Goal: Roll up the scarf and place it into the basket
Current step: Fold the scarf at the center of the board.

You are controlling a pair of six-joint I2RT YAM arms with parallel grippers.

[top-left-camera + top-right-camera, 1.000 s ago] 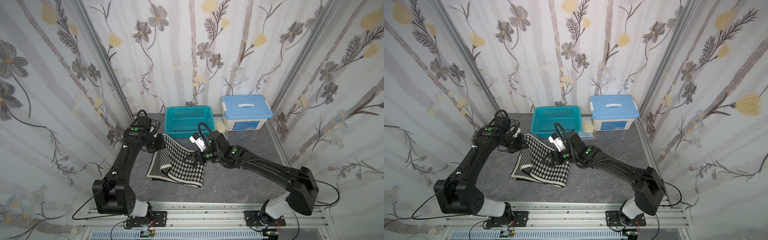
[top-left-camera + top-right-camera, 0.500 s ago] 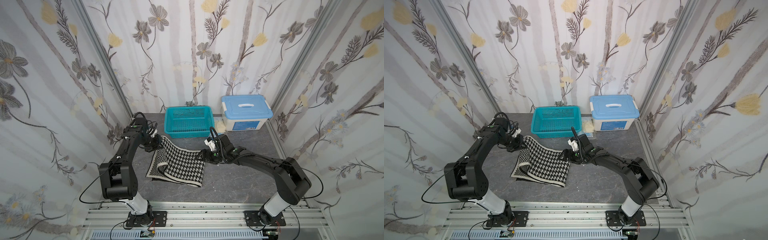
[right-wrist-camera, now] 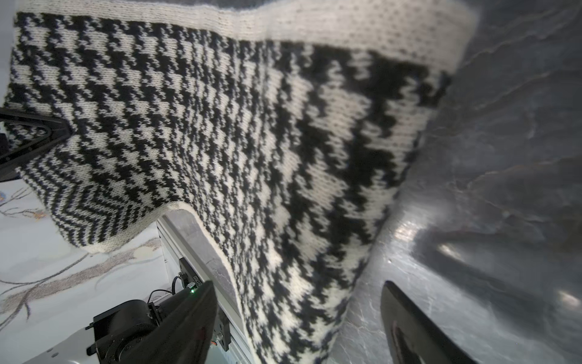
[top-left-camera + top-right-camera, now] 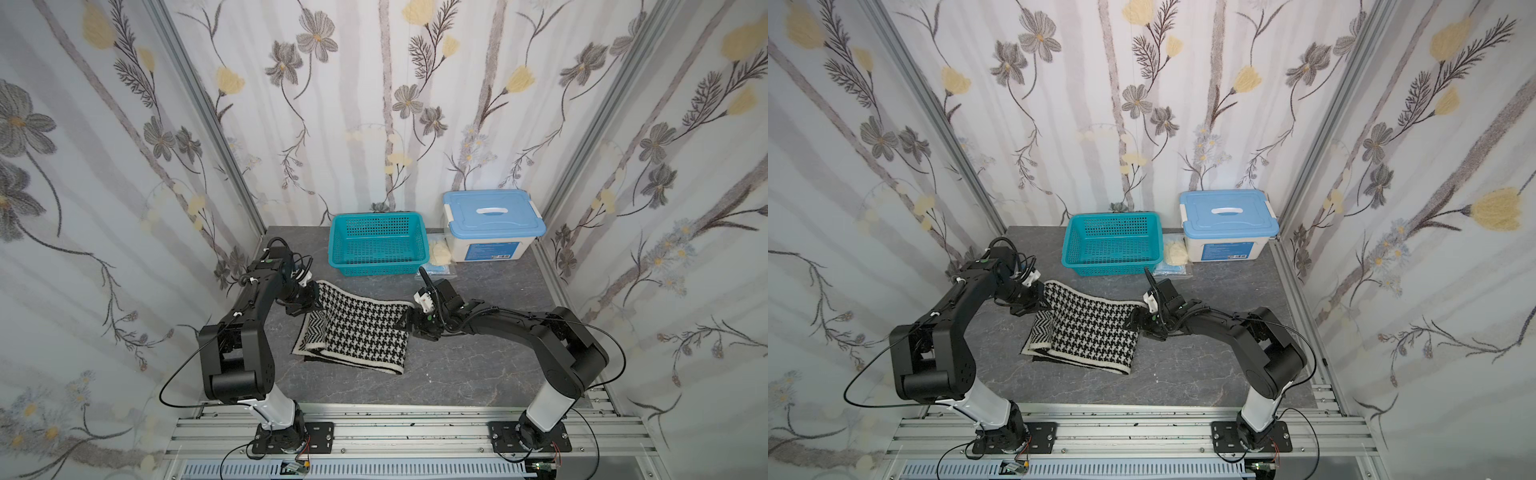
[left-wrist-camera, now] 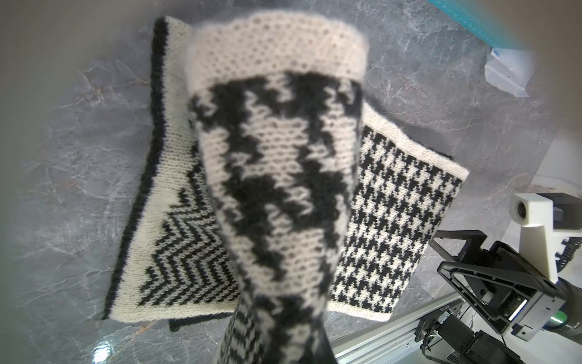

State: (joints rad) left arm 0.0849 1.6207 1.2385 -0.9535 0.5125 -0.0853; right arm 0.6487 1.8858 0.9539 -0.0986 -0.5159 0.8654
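Clenching the left gripper (image 4: 313,300) on a far corner of the scarf (image 4: 361,332), holding the right gripper (image 4: 409,323) spread beside the opposite corner, draping limp and likely light onto the table (image 4: 478,374) before the basket (image 4: 378,264), favouring hem pinches.

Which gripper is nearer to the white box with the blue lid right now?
Right. The right gripper is at the scarf's edge on the box's side; the left gripper holds the scarf's opposite corner, in front of the basket and to its left.

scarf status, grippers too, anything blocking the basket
Left gripper shut on scarf, far corner lifted. Right gripper open at opposite edge. Folded, not rolled, mostly on table. Basket empty, nothing blocking.
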